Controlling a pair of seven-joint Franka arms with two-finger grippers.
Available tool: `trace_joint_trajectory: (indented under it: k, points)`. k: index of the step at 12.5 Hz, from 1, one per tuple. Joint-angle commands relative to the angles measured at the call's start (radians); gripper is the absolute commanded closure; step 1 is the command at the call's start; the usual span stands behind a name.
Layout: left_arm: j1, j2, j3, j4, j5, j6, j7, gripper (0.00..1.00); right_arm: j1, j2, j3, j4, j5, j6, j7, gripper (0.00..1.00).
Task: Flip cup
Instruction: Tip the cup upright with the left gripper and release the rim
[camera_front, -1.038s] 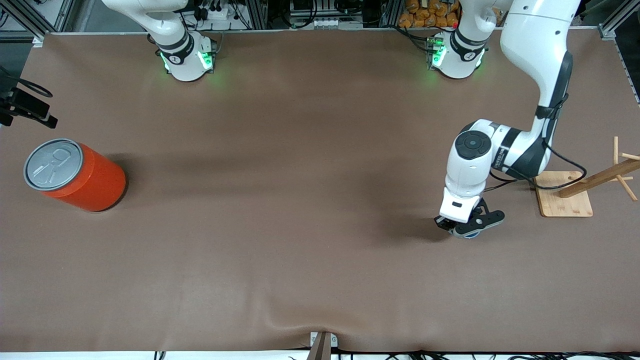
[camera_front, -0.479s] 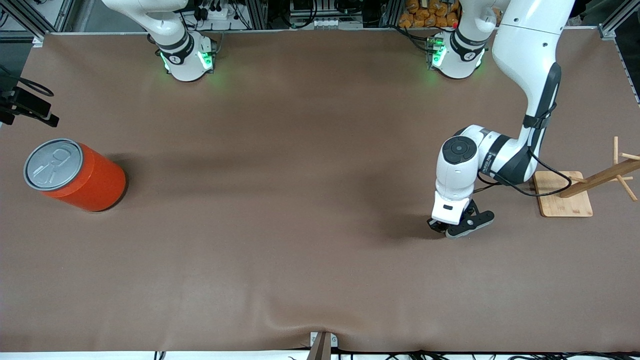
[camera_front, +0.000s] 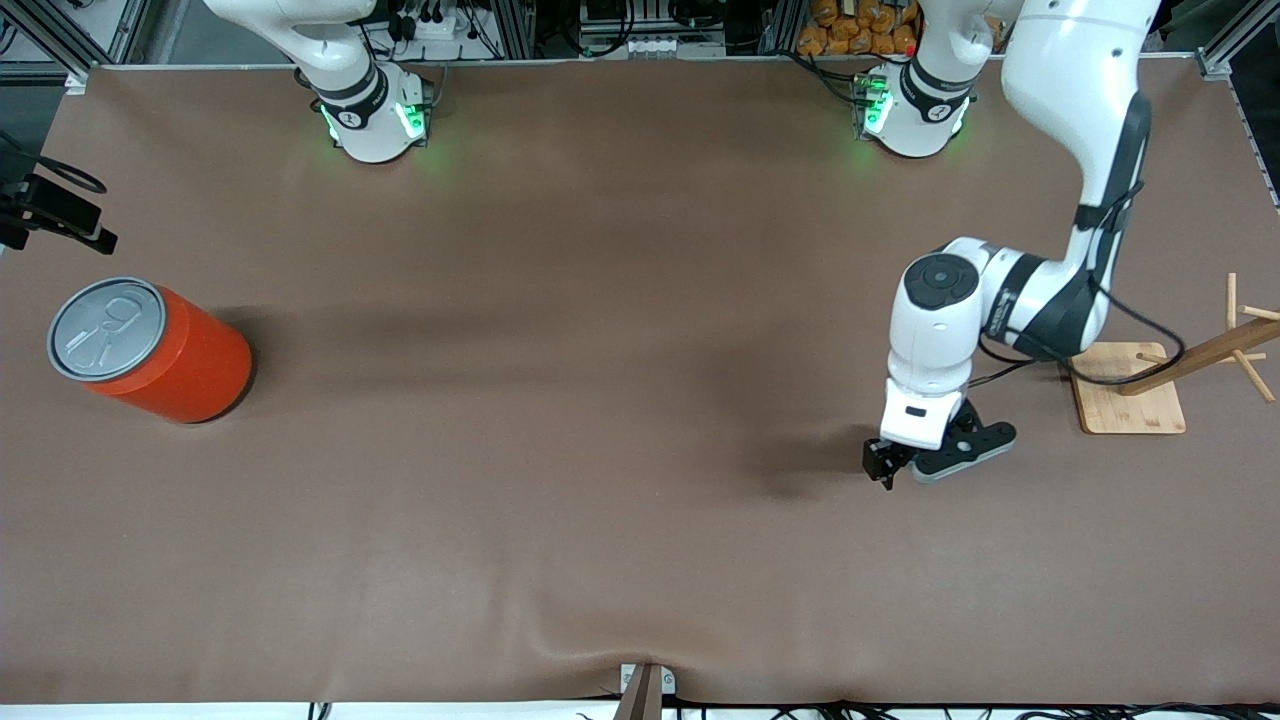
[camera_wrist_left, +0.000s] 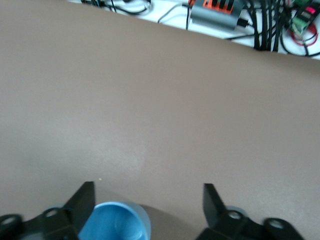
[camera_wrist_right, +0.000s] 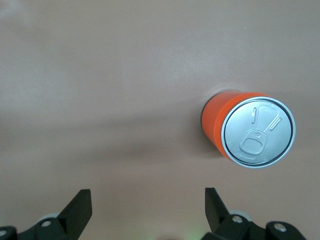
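The light blue cup (camera_wrist_left: 116, 223), darker blue inside, shows only in the left wrist view. Its open mouth faces the camera. It sits on the brown table below the open fingers of my left gripper (camera_wrist_left: 148, 197). In the front view my left gripper (camera_front: 893, 464) is low over the table toward the left arm's end, and the cup is hidden under it. My right gripper (camera_wrist_right: 147, 200) is open and empty above bare table; it is at the left edge of the front view, and that arm waits.
A large red-orange can (camera_front: 150, 350) with a grey pull-tab lid stands toward the right arm's end; it also shows in the right wrist view (camera_wrist_right: 250, 132). A wooden rack on a board (camera_front: 1130, 390) stands beside the left arm. My black right gripper hangs in the air at the table edge.
My left hand swung slightly toward the right arm's end and back. The bit of blue cup seen under it one second ago is now hidden in the front view.
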Motion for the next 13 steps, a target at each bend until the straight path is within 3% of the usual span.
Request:
trace_joint_trajectory:
  k: [1, 3, 8, 13]
  points:
    - [0.015, -0.049, -0.020, -0.009, -0.032, -0.033, 0.098, 0.00, -0.027, 0.007, 0.011, 0.013, 0.025, -0.014, -0.017, 0.00]
    - [0.024, -0.072, -0.020, -0.008, -0.091, -0.088, 0.226, 0.00, -0.029, 0.007, 0.011, 0.015, 0.025, -0.017, -0.017, 0.00]
    - [0.031, -0.179, -0.009, 0.021, -0.312, -0.367, 0.634, 0.00, -0.026, 0.010, 0.011, 0.015, 0.027, -0.013, -0.017, 0.00]
    - [0.139, -0.394, -0.013, 0.026, -0.436, -0.731, 0.946, 0.00, -0.024, 0.010, 0.011, 0.015, 0.027, -0.010, -0.017, 0.00]
